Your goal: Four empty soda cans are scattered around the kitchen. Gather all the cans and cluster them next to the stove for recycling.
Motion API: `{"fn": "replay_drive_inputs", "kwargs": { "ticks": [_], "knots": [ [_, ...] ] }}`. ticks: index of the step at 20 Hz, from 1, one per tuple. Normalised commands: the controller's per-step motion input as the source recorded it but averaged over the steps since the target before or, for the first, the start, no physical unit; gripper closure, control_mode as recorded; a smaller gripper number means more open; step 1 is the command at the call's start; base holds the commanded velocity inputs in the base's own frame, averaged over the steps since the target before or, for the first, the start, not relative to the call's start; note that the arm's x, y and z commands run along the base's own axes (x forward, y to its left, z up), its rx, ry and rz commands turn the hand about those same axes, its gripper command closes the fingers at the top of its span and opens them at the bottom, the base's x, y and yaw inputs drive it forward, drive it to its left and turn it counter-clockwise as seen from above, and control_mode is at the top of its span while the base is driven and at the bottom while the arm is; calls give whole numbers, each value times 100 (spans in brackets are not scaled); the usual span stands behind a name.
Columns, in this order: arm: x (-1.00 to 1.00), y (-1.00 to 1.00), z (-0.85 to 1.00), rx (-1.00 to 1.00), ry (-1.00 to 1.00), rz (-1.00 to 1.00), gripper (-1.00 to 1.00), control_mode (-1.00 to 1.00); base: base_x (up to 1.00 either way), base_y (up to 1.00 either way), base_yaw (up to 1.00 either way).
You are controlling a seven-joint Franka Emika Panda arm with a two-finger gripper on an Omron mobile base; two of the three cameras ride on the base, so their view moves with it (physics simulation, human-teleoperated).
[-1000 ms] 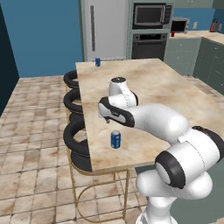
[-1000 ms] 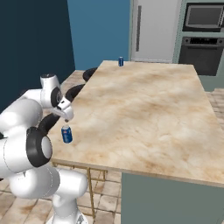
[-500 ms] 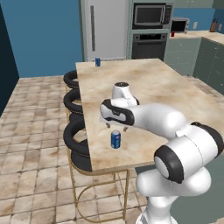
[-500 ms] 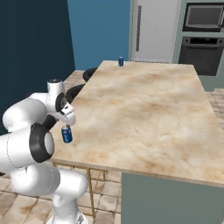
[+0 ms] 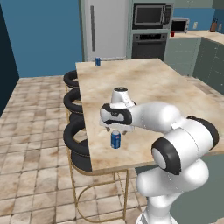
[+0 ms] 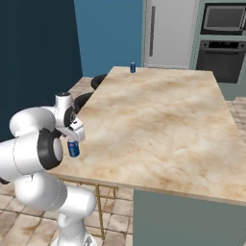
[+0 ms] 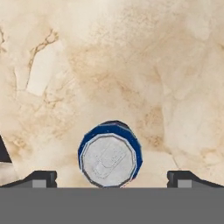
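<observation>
Cans are the job, and the nearest one, a blue can [image 7: 110,154], stands upright right below the gripper [image 7: 111,177], seen top-down in the hand view with a dark fingertip [image 7: 41,178] wide on each side of it. The jaws stand fully apart and touch nothing; the can is still below them and not gripped. From the base views this can [image 5: 115,139] sits near the front edge of the marble island [image 5: 144,92], on the stool side, with the gripper [image 5: 116,129] just above it. A second blue can [image 5: 97,62] stands at the far end of the island, well apart. The risk, as I judge it: the can is light and close to the edge, so an off-centre descent could clip its rim, tip it, and roll it off toward the stools [image 5: 73,135].
</observation>
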Motion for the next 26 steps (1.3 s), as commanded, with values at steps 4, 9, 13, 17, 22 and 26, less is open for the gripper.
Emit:
{"fn": "replay_drive_inputs", "kwargs": {
  "ticks": [4, 9, 13, 17, 22, 26],
  "knots": [
    [9, 0, -26, 0, 0, 0, -100, -100, 0, 0, 0],
    [16, 0, -23, -1, 0, 0, -100, -100, 0, 0, 0],
    [12, 2, -20, 0, -1, 0, -100, -100, 0, 0, 0],
    [0, 6, -13, 0, 0, -1, -100, -100, 0, 0, 0],
    [3, 6, -12, 0, 0, -1, -100, -100, 0, 0, 0],
    [2, 1, -17, 0, 0, -1, 100, -100, 0, 0, 0]
  ]
}}
